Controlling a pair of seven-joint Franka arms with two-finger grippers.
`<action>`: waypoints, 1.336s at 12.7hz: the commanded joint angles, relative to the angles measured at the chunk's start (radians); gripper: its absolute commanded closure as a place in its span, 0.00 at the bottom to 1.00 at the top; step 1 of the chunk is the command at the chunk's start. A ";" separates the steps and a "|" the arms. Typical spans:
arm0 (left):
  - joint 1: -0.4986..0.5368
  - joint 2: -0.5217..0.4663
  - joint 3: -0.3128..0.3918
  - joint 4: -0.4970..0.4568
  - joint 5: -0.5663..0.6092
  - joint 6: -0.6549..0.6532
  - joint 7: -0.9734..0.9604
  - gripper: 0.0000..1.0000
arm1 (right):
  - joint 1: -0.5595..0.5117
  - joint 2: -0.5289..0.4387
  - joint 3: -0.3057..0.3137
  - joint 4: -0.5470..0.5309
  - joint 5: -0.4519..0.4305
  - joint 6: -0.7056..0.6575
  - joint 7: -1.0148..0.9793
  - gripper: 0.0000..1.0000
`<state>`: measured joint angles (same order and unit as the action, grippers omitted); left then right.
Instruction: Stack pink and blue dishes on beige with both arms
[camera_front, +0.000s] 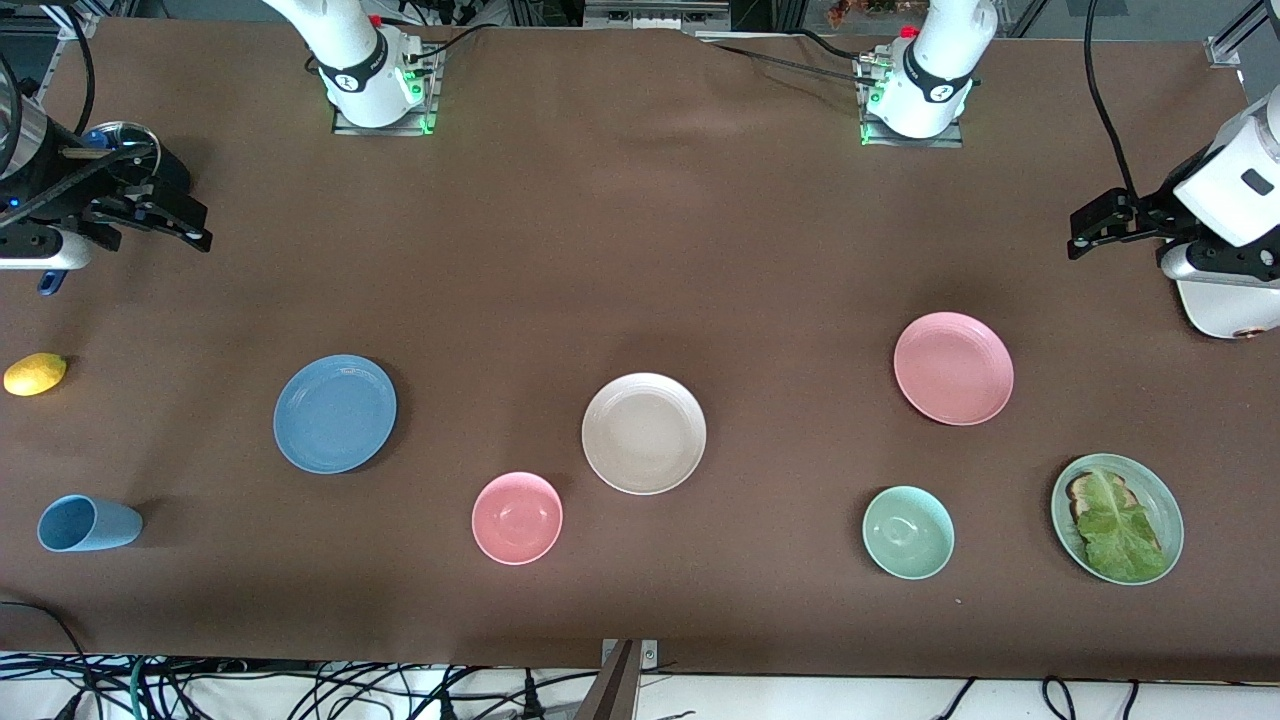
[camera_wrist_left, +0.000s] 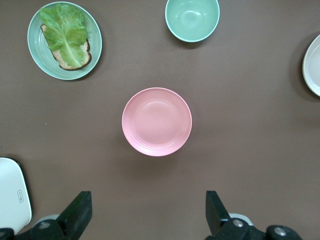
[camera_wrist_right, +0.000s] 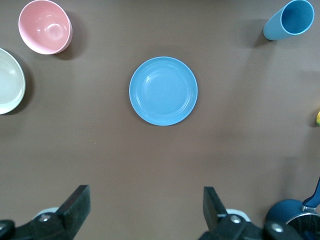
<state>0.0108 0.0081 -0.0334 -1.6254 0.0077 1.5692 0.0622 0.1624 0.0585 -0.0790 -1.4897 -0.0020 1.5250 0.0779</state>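
The right claw (camera_front: 195, 235) hangs wide open and empty over the brown worktop (camera_front: 640, 250) at the right arm's end. The blue plate (camera_front: 335, 413) sits flat on the worktop, near that claw and a bit closer to the front camera, with a lemon (camera_front: 35, 374) and a blue cup (camera_front: 88, 523) off to its side. The beige plate (camera_front: 644, 433) sits mid-worktop, well apart from both claws, pink bowl (camera_front: 517, 517) just beside it. The pink plate (camera_front: 953, 367) lies near the left claw (camera_front: 1085, 232), which is wide open too, gripping nothing. A green bowl (camera_front: 908, 532) and a lettuce-and-toast plate (camera_front: 1117, 517) are close by.
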 joint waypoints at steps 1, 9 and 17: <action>-0.006 0.013 0.001 0.021 -0.006 -0.005 -0.002 0.00 | 0.002 0.001 0.002 0.016 -0.003 -0.002 0.003 0.00; -0.003 0.018 0.004 0.039 -0.006 -0.008 -0.004 0.00 | 0.002 0.001 0.002 0.016 -0.003 -0.003 0.003 0.00; 0.008 0.052 0.007 0.064 -0.022 -0.014 -0.004 0.00 | 0.002 0.001 0.001 0.016 -0.003 -0.002 -0.001 0.00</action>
<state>0.0146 0.0282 -0.0274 -1.6096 0.0077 1.5709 0.0621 0.1626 0.0585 -0.0789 -1.4897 -0.0020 1.5250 0.0779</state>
